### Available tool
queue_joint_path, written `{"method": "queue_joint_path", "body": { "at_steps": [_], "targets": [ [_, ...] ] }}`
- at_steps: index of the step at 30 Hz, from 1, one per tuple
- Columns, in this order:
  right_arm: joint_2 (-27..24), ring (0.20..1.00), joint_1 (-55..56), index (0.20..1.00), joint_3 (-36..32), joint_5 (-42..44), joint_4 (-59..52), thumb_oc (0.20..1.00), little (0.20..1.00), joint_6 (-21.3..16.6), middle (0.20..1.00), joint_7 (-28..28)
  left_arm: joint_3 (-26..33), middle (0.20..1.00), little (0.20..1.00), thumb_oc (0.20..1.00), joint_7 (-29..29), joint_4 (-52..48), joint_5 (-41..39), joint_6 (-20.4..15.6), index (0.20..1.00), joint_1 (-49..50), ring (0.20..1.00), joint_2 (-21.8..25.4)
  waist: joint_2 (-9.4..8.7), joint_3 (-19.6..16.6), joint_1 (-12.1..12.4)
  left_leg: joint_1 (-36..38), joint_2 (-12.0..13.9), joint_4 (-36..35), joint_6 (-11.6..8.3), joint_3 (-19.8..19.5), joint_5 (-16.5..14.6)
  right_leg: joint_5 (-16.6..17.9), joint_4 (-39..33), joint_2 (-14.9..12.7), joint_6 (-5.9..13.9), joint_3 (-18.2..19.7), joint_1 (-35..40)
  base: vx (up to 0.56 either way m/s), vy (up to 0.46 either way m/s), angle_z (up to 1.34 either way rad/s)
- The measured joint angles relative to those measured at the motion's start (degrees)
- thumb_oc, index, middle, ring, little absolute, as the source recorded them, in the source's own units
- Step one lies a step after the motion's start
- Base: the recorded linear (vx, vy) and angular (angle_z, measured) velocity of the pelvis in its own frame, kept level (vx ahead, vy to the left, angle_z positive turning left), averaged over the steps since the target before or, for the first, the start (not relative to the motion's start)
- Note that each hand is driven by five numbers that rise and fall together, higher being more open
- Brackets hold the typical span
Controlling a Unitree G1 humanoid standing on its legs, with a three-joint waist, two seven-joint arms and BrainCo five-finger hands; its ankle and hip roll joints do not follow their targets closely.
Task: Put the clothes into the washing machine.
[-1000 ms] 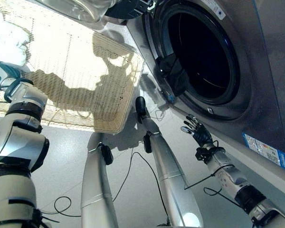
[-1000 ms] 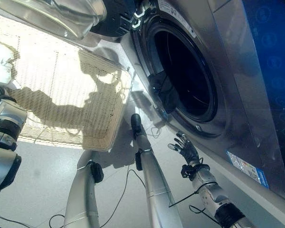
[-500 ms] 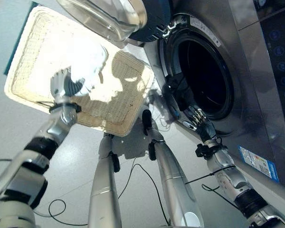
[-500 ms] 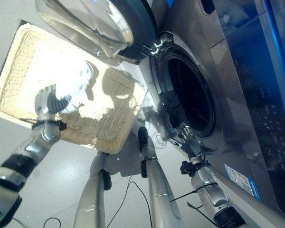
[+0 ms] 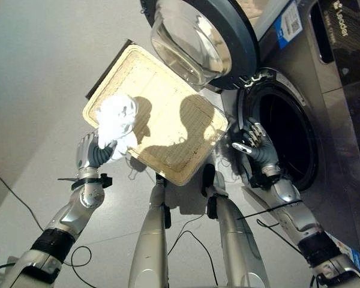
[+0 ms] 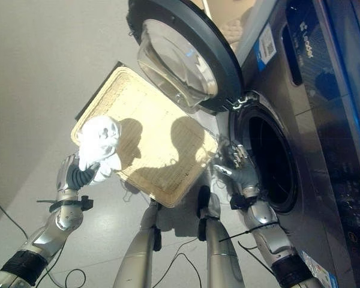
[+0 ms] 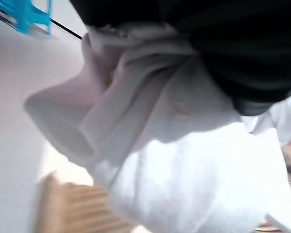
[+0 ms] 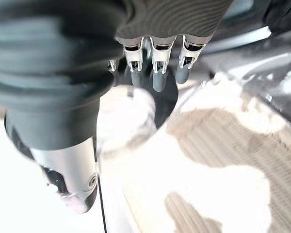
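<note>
Left hand, raised from the lower left: its fingers are curled round a bunched white cloth, which bulges above and beyond them. In the left wrist view the same cloth hangs in folds directly past the dark hand cover, and a small blue object lies on the floor beyond it.

Just past the held cloth, on the floor, lies a flat wicker basket, its near corner beside the curled fingers. The cloth overlaps the basket's left corner as seen from the head.

Above the basket stands the open washer door, a round glass bowl in a dark ring, hinged to the washing machine at the right.

Right hand, raised at the rim of the drum opening: its fingers are straight and slightly spread, holding nothing, tips pointing toward the door hinge. A dark garment hangs over the lower lip of the opening, just below these fingers; whether they touch it cannot be told.
</note>
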Motion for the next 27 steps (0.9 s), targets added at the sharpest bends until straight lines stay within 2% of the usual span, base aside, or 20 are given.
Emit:
{"method": "queue_joint_path", "body": {
  "at_steps": [3,8,12,18,27],
  "targets": [
    [-0.18,1.0,-1.47,1.0,1.27,-1.55,0.13,1.0,1.0,1.92,1.0,0.69,-0.18,0.2,0.2,0.2,-4.15,-2.86,-0.38,-1.87,0.2,-0.52,0.2,-1.2,0.05,-0.02,1.27,0.61,0.0,0.78,-0.32,-0.12,-0.85,-0.84,1.24,-0.03,-0.42,-0.21,0.35,-0.02,-0.115,0.05],
    [-0.37,1.0,-4.01,1.0,5.98,-4.82,0.67,1.0,1.0,6.3,1.0,2.84,-1.83,0.2,0.2,0.2,-10.01,-6.91,-0.81,-5.86,0.2,-0.87,0.2,-1.69,0.23,-0.01,1.65,0.59,0.99,1.54,-0.46,-0.34,-0.98,-1.17,1.45,0.35,-1.01,-1.25,1.03,0.0,-0.081,0.06],
    [-0.22,1.0,-5.92,1.0,8.55,-4.67,1.29,1.0,1.0,9.72,1.0,6.26,-4.39,0.2,0.2,0.2,-13.61,-7.62,-1.29,-6.13,0.2,-3.02,0.2,-1.67,0.33,0.0,1.63,0.61,1.12,1.93,-0.92,-0.9,-0.77,-1.22,1.45,0.36,-1.22,-2.11,1.72,-0.01,-0.065,0.06],
    [1.9,1.0,-9.59,1.0,10.73,-3.4,2.97,1.0,1.0,10.35,1.0,8.78,-7.25,0.2,0.2,0.2,-17.5,-7.68,-2.83,-6.14,0.2,-6.92,0.2,-1.42,0.41,0.01,2.86,0.52,0.84,1.96,-0.95,-1.6,-0.51,-1.57,1.52,0.27,-1.26,-2.65,1.9,-0.02,-0.043,0.06],
    [2.88,1.0,-13.74,1.0,13.65,-1.7,3.41,1.0,1.0,10.37,1.0,8.98,-14.27,0.2,0.2,0.2,-23.4,-7.65,-5.76,-6.11,0.2,-9.98,0.2,-1.18,0.41,0.01,2.79,0.44,0.48,1.52,-1.21,-1.72,-0.86,-1.97,1.29,-0.43,-1.39,-2.85,1.67,-0.01,-0.005,0.02]
  ]
}}
